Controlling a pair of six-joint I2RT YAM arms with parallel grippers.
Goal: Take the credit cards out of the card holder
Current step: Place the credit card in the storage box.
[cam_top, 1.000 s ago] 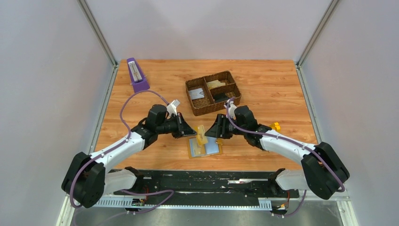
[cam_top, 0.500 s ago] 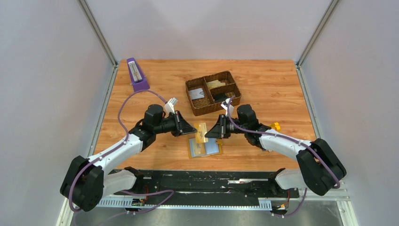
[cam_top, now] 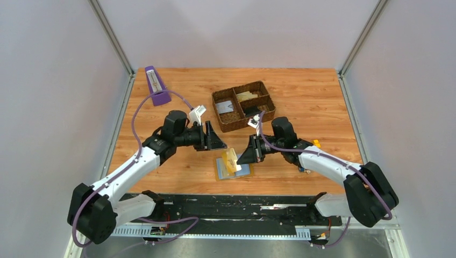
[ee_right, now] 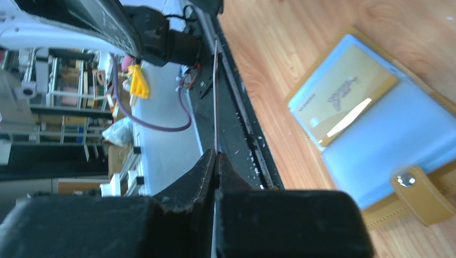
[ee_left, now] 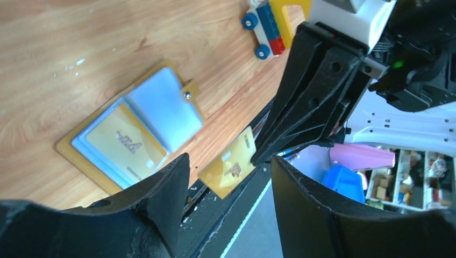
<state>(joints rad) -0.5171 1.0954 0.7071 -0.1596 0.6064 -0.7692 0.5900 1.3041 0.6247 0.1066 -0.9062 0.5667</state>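
While left gripper (cam_top: 218, 143) gapes empty, right gripper (ee_right: 216, 156) pinches 1 thin gold card (ee_left: 228, 169) near open mustard card holder (ee_left: 134, 129).

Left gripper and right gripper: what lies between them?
A gold card, pinched in the right gripper's shut jaws, clear of the left gripper's open jaws; the left wrist view shows it best.

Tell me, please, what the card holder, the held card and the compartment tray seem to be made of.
Card holder: probably faux leather, matte mustard edge and snap tab, with blue-grey plastic-looking pockets.
Held card: likely thin rigid plastic, satin gold face.
Tray: brown woven fibre, perhaps wicker.
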